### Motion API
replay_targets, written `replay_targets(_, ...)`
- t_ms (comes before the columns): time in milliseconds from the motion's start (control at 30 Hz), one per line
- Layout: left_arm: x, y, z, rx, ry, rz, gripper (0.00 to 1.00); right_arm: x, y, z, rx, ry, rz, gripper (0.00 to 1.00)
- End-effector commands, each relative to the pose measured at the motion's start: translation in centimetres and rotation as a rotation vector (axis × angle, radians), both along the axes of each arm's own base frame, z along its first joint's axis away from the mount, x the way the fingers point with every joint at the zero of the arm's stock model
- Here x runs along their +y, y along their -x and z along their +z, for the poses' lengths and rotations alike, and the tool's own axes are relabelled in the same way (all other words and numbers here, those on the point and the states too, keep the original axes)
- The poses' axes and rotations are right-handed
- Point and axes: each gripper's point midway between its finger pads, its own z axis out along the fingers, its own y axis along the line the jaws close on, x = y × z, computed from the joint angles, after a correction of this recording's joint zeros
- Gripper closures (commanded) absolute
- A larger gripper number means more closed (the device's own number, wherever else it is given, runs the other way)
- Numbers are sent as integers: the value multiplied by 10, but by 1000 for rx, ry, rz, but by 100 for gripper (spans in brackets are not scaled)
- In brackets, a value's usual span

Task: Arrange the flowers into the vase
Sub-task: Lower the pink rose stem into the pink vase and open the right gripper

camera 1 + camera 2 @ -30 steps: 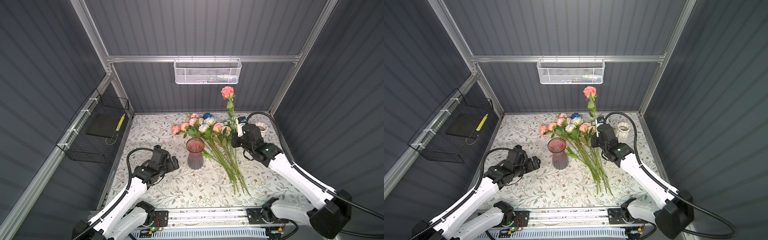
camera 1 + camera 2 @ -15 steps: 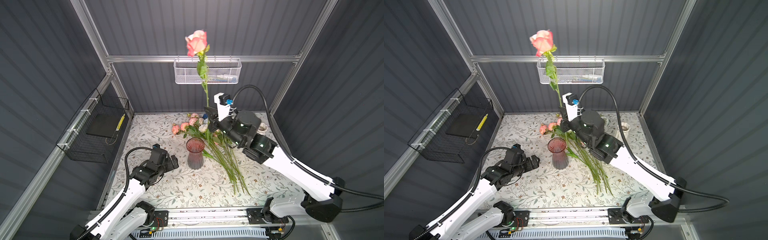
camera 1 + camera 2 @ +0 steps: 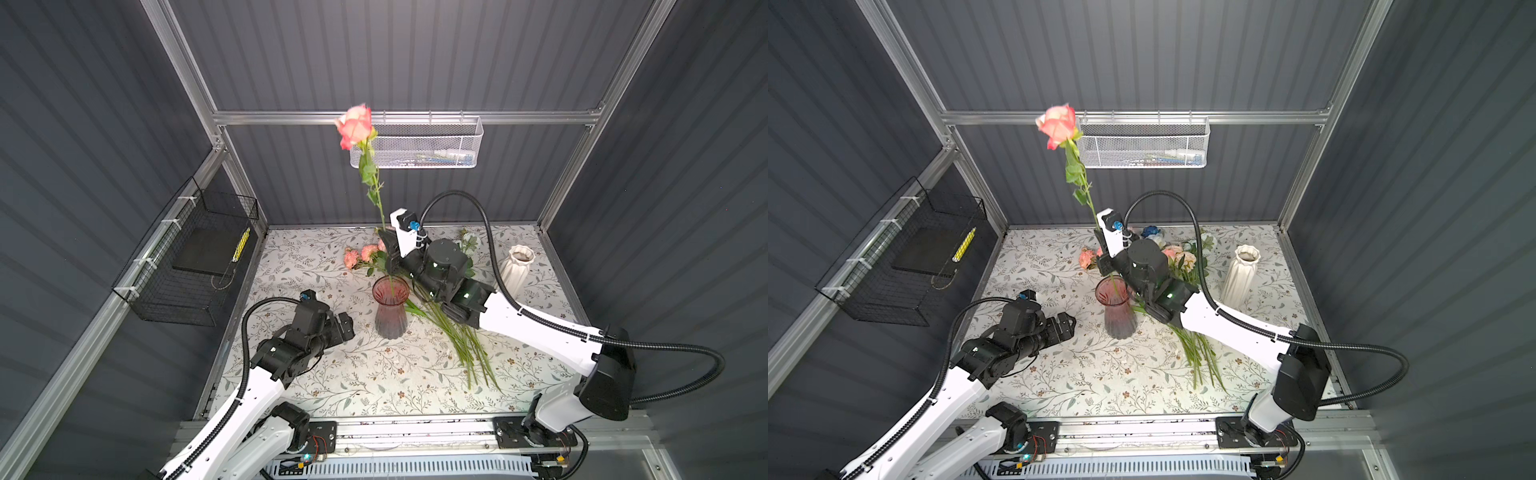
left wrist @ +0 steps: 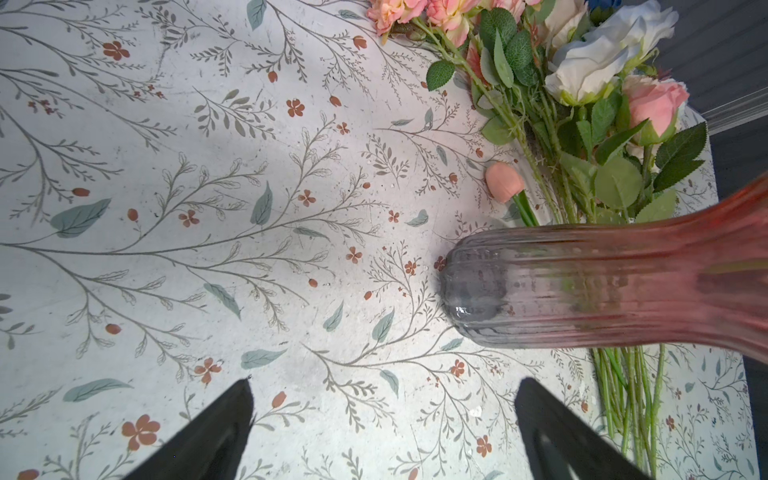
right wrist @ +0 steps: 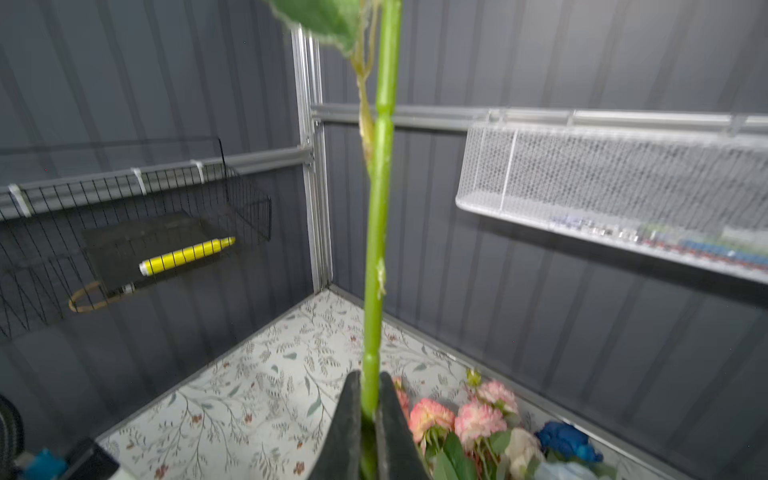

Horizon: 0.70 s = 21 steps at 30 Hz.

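Here, the right gripper (image 3: pixel 389 254) is clamped on the green stem of one rose (image 3: pixel 355 126). In the right wrist view its two black fingers (image 5: pixel 349 432) press against either side of the stem. The rose stands nearly upright, tilted a little toward the left in both top views. Its pink-and-peach head rises high above the table (image 3: pixel 332 374), in front of the white basket (image 3: pixel 436 145) on the back wall. The lower end of the stem dips into the mouth of the pink vase (image 3: pixel 390 309), which stands upright near the middle of the table. How deep the stem reaches cannot be told.

The left gripper (image 3: pixel 345 328) hangs low over the table just left of the pink vase and points at it. Its jaws are spread wide with nothing between them. In the left wrist view the base of the vase lies beyond the fingertips, apart from them.

The other flowers (image 3: pixel 1177 255) lie in a bunch on the table, right of and behind the pink vase. Their heads point toward the back wall and their stems toward the front edge, and the right arm passes over them. The heads are pink, peach and cream, with one dark blue head (image 3: pixel 1150 231) at the back. A small peach bud (image 4: pixel 504 181) lies near the vase's base.

A white vase (image 3: pixel 515 270) stands upright toward the right rear, apart from the bunch. A black basket (image 3: pixel 187 266) on the left wall holds a yellow marker (image 5: pixel 187 257).
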Motion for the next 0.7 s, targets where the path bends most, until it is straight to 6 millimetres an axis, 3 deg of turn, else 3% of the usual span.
replay_targets(0,-8,0,13,-25,26,-38,1,0,2,-3,2,-87,-1,92)
replay_targets(233,-18,-4,15,-38,81,-58,1,-3,7,-42,112,-64,8,74)
replay_targets(500,-22,-7,19,-40,81,-74,1,-29,32,-34,155,-100,35,42)
replay_targets(667,-21,-7,20,-47,73,-80,1,-66,42,-47,266,-95,-12,37)
